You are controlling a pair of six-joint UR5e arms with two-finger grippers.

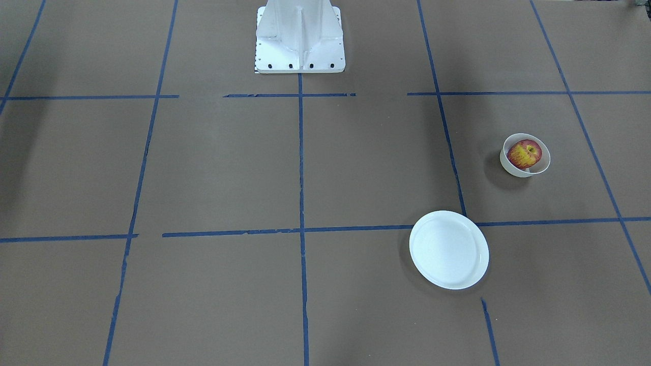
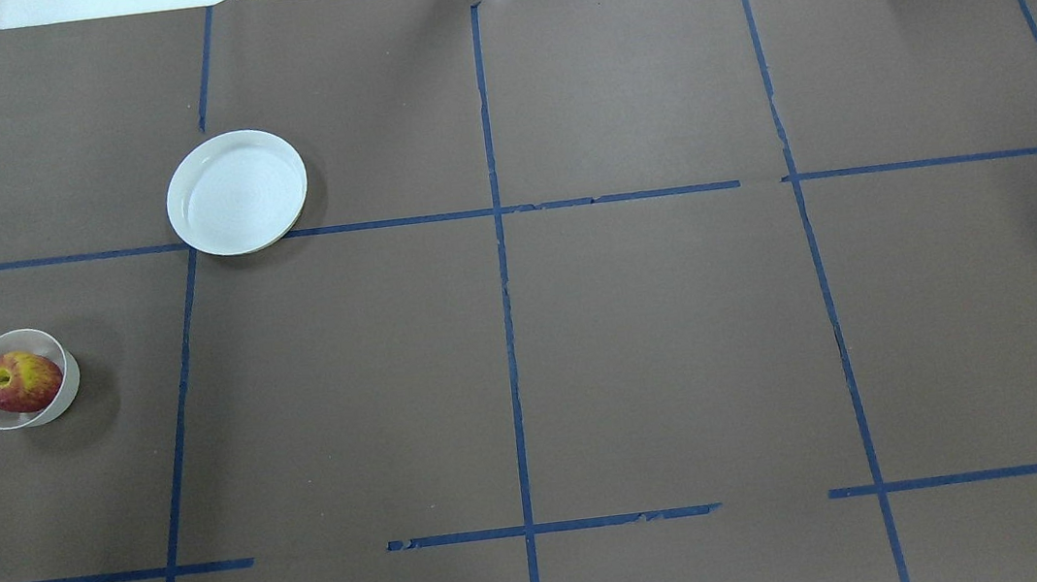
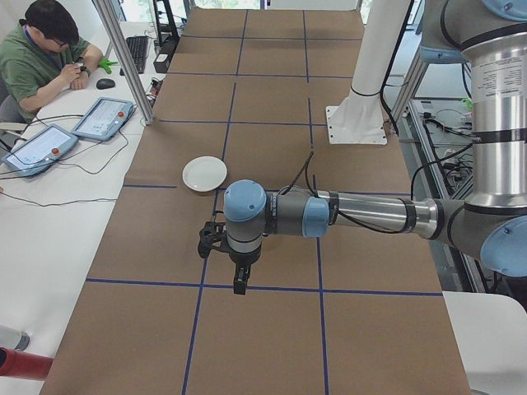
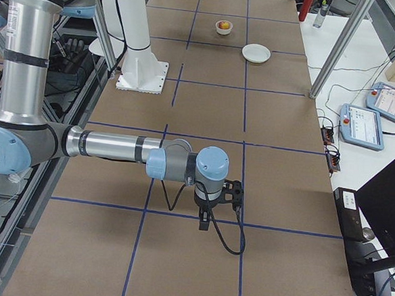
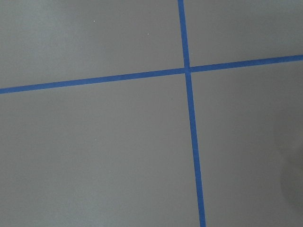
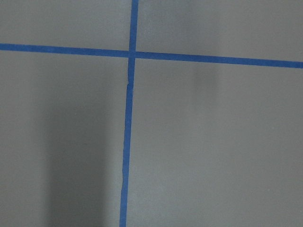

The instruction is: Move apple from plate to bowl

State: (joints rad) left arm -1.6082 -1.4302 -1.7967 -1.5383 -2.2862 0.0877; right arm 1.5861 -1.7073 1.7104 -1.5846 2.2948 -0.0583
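The red and yellow apple (image 1: 525, 154) sits inside the small deep white bowl (image 1: 510, 166), stem dimple up. Both also show in the overhead view, apple (image 2: 21, 381) and bowl (image 2: 73, 383), at the table's left side. The flat white plate (image 1: 448, 250) lies empty nearby, and shows in the overhead view (image 2: 237, 192). My left gripper (image 3: 240, 284) shows only in the exterior left view, hanging above the table; I cannot tell whether it is open or shut. My right gripper (image 4: 204, 221) shows only in the exterior right view, far from the bowl; I cannot tell its state either.
The robot's white base (image 1: 300, 38) stands at the table's near-robot edge. Blue tape lines grid the brown table cover. An operator (image 3: 41, 49) sits at a side desk with tablets (image 3: 103, 118). A metal post stands at the table's far edge.
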